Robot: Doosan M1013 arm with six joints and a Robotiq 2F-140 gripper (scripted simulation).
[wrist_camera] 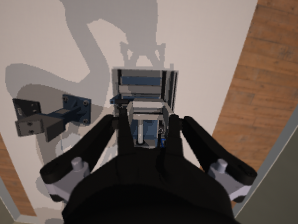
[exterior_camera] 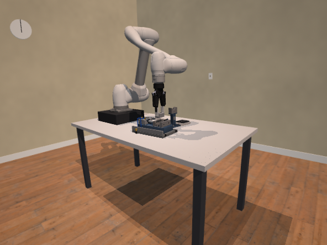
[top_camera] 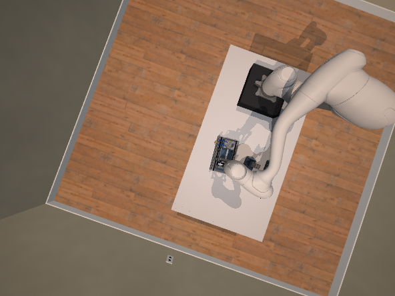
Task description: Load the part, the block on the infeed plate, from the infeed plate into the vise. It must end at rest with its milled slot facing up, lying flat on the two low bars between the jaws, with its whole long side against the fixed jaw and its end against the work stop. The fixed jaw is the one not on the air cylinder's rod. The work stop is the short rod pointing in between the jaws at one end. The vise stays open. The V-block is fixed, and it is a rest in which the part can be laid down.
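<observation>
My gripper (wrist_camera: 148,108) is shut on the part (wrist_camera: 146,111), a small grey block held between the two fingertips. In the exterior view the gripper (exterior_camera: 159,112) points straight down and hangs a little above the vise (exterior_camera: 154,125), with the part off every surface. In the wrist view the vise (wrist_camera: 145,86) lies directly under and just ahead of the fingers, with its blue base and grey jaws partly hidden by the part. I cannot make out which way the milled slot faces. In the overhead view the arm's wrist (top_camera: 237,171) hides the gripper next to the vise (top_camera: 224,153).
The blue V-block (exterior_camera: 173,111) stands just beyond the vise and shows at the left of the wrist view (wrist_camera: 50,117). The dark infeed plate (exterior_camera: 183,121) lies flat behind it. The arm's black base box (exterior_camera: 120,115) sits at the table's far left end.
</observation>
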